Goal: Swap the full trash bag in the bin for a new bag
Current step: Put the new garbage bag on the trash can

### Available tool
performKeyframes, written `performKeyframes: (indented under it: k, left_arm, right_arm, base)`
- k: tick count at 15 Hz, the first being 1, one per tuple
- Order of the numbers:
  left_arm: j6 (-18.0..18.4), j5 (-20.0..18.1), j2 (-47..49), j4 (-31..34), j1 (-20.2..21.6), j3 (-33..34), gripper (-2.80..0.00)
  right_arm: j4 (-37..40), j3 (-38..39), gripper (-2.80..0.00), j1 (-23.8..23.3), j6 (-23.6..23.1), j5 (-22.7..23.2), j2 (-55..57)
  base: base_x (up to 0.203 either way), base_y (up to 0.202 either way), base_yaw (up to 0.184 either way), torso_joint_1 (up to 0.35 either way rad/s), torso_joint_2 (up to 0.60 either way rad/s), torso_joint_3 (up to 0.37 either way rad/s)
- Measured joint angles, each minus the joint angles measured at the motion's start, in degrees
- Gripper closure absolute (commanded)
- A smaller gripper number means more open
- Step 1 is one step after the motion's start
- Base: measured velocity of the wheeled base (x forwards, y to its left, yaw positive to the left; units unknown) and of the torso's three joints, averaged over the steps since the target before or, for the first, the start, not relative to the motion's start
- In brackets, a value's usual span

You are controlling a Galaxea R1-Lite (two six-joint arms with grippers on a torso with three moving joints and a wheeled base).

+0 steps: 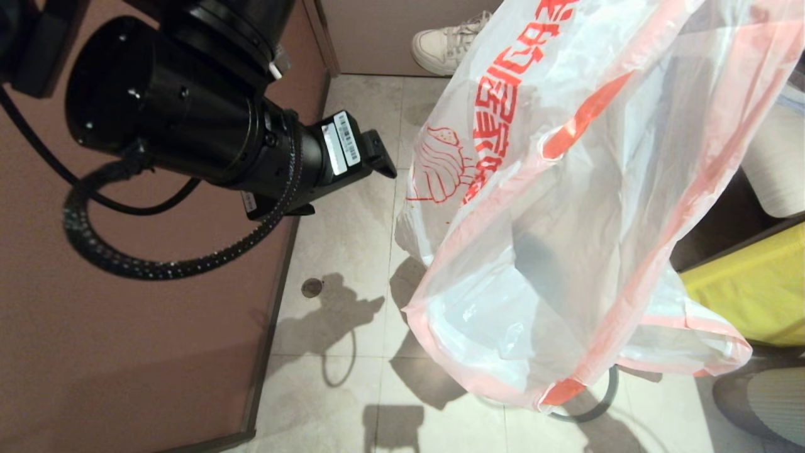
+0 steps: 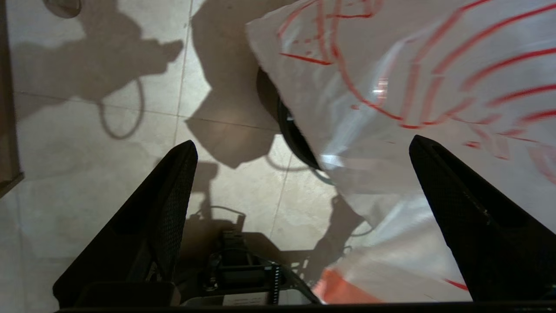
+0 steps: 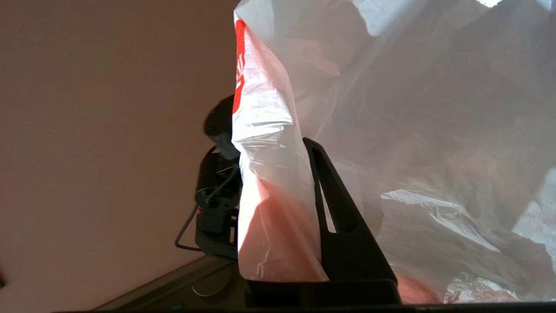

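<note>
The left arm reaches in from the upper left of the head view, and its left gripper (image 2: 299, 152) hovers above the tiled floor (image 1: 339, 402) with its fingers (image 2: 173, 204) spread wide and nothing between them. One finger passes in front of the new bag (image 1: 566, 207), though I cannot tell whether it touches the plastic. The right gripper (image 3: 304, 191) has its fingers closed on a gathered fold of that bag by its pink hem band. The bag hangs limp and translucent, red print toward the left arm, covering most of the right half of the head view the right arm being outside that view. Behind its lower edge, a curved dark rim of the bin (image 2: 295, 134) stands on the floor; what it holds is hidden. A brown wall panel (image 1: 126, 327) runs along the left. Farther off are a yellow object (image 1: 755, 289) at right and a white sneaker (image 1: 446, 44) at the top.
</note>
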Motion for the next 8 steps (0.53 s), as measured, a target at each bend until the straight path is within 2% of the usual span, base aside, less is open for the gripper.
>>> performKeyframes:
  k: [3, 5, 8]
  left_arm:
    - [-0.3, 2.4, 1.0, -0.1, -1.0, 5.8, -2.8]
    - [-0.6, 3.0, 1.8, -0.3, -1.1, 6.9, -2.8]
    - [-2.0, 3.0, 2.4, -0.2, 0.2, 8.4, -2.8]
  right_arm:
    - [-0.1, -0.3, 0.0, -0.3, 0.5, 0.6, -1.1]
    - [0.0, -0.3, 0.0, -0.4, 2.4, 1.8, -1.5]
    - [0.0, -0.3, 0.0, -1.6, 6.6, 6.2, -2.2]
  base:
    - [0.0, 0.0, 0.0, 0.0, 0.0, 0.0]
    - [0.0, 0.0, 0.0, 0.0, 0.0, 0.0]
    - [0.0, 0.0, 0.0, 0.0, 0.0, 0.0]
